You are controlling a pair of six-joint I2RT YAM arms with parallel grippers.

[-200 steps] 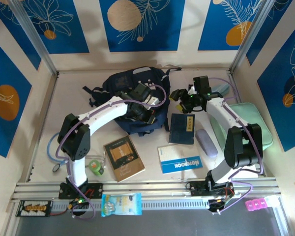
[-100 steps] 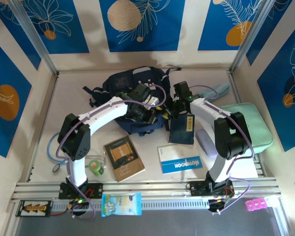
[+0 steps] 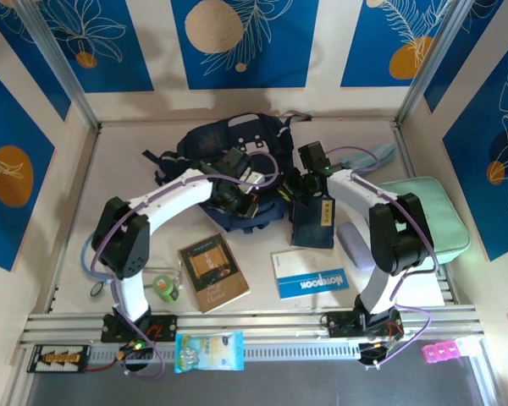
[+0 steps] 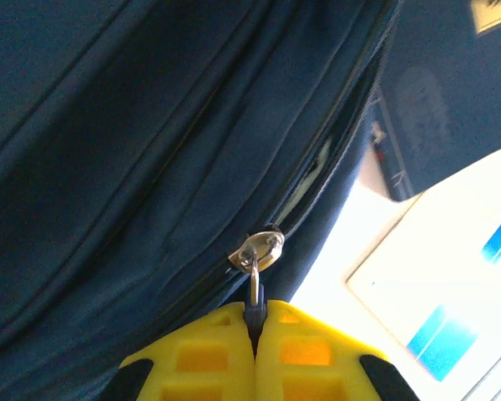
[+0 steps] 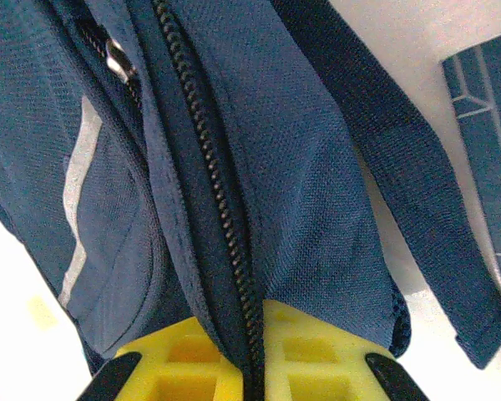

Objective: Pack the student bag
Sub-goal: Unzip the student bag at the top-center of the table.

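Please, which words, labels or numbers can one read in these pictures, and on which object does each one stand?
"NOTEBOOK": on the white and blue notebook, in the top view.
Too small to read: the cover of the brown book.
Too small to read: the yellow label on the dark blue book.
Too small to read: the print on the light blue packet.

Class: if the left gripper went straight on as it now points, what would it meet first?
Most likely the navy fabric of the student bag: the left gripper, shut on the zip pull, points straight into it.
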